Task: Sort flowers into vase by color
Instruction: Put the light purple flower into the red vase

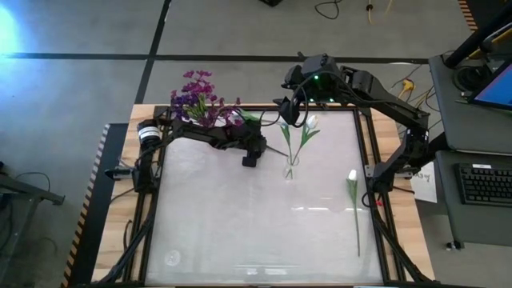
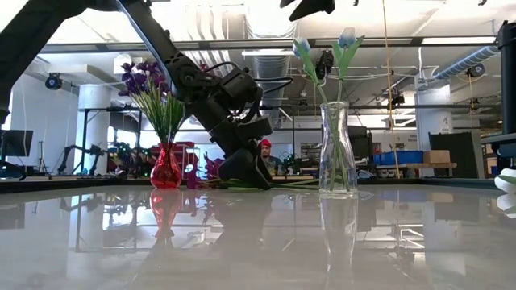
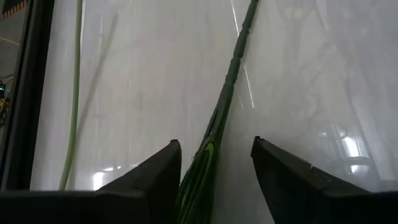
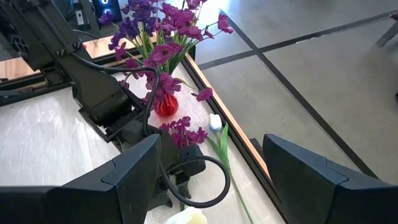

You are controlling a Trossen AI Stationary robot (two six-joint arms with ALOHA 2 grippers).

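Glossy white table; left gripper fingers spread astride ribbed green stem (untouched).

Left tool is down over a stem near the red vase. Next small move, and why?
Probably close the left tool fully: the green stem lies on the table between its fingers, which look parted, so nothing is gripped yet. The red vase holds purple flowers.

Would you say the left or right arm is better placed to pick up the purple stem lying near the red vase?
Left, probably: the left gripper is down at the table with the green stalk between its open fingers, while the right gripper hangs over the clear vase.
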